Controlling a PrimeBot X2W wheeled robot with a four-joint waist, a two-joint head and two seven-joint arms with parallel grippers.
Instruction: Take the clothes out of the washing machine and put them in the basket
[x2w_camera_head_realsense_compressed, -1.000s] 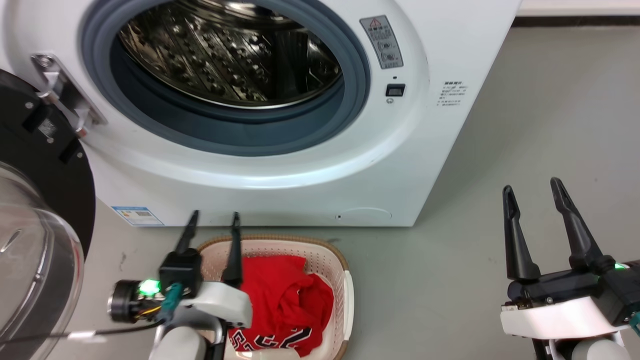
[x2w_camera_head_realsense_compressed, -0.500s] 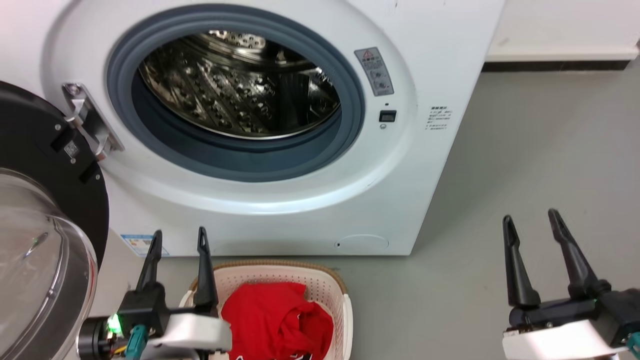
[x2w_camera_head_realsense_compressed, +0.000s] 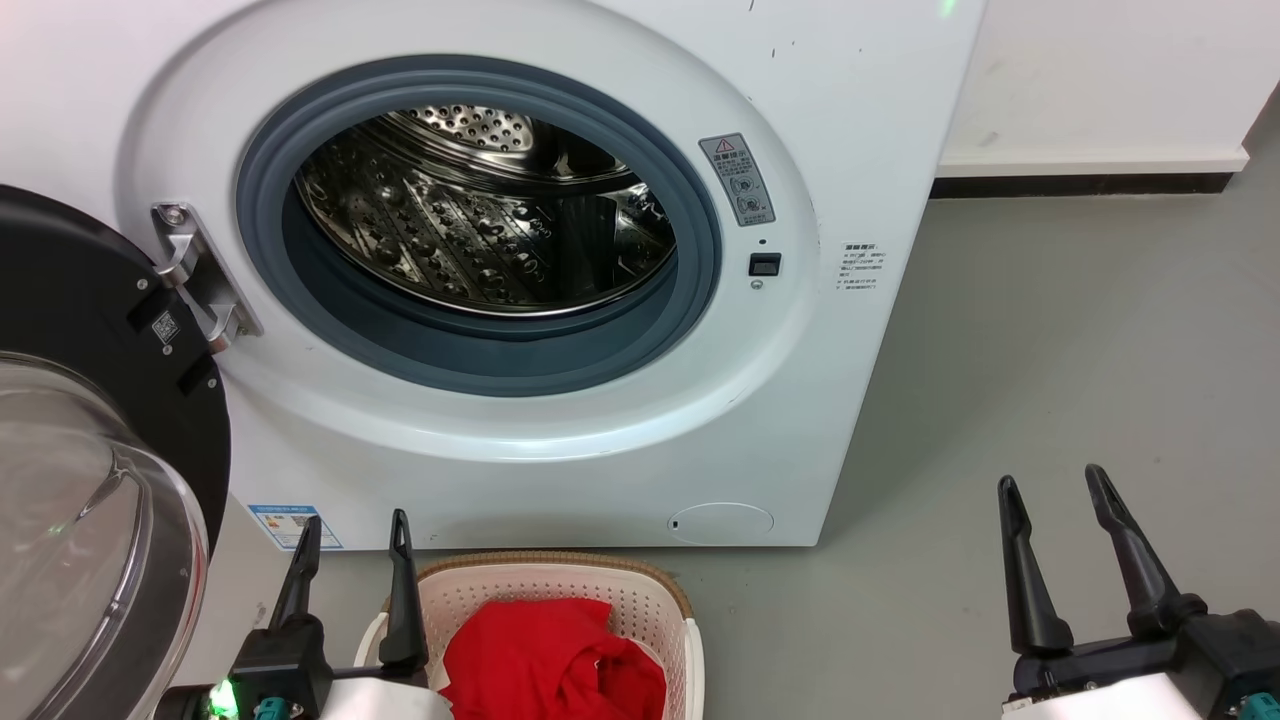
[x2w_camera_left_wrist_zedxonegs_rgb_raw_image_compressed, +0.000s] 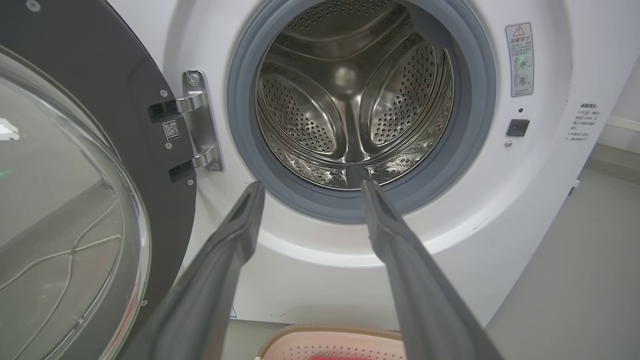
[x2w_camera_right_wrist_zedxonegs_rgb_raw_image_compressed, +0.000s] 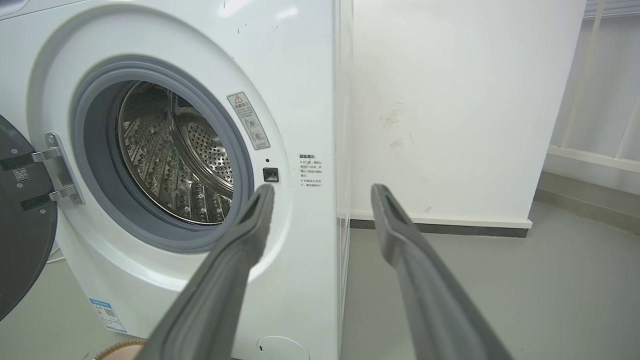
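The white washing machine (x2w_camera_head_realsense_compressed: 560, 440) stands in front of me with its round door (x2w_camera_head_realsense_compressed: 90, 480) swung open to the left. Its steel drum (x2w_camera_head_realsense_compressed: 490, 210) holds no clothes that I can see, also through the left wrist view's drum (x2w_camera_left_wrist_zedxonegs_rgb_raw_image_compressed: 355, 95). Red clothes (x2w_camera_head_realsense_compressed: 550, 660) lie bunched in the cream basket (x2w_camera_head_realsense_compressed: 665, 615) on the floor below the opening. My left gripper (x2w_camera_head_realsense_compressed: 352, 535) is open just left of the basket, fingers pointing at the machine. My right gripper (x2w_camera_head_realsense_compressed: 1050, 490) is open over bare floor to the machine's right. Both hold nothing.
Grey floor (x2w_camera_head_realsense_compressed: 1050, 350) stretches to the right of the machine up to a white wall with a dark skirting (x2w_camera_head_realsense_compressed: 1080, 185). The open glass door (x2w_camera_left_wrist_zedxonegs_rgb_raw_image_compressed: 65, 210) fills the space at my left. A white radiator-like rail (x2w_camera_right_wrist_zedxonegs_rgb_raw_image_compressed: 600, 125) stands at the far right.
The head camera has tilted up, so the machine sits lower in view and less of the basket shows. Both grippers stay open; the left one has shifted left of the basket.
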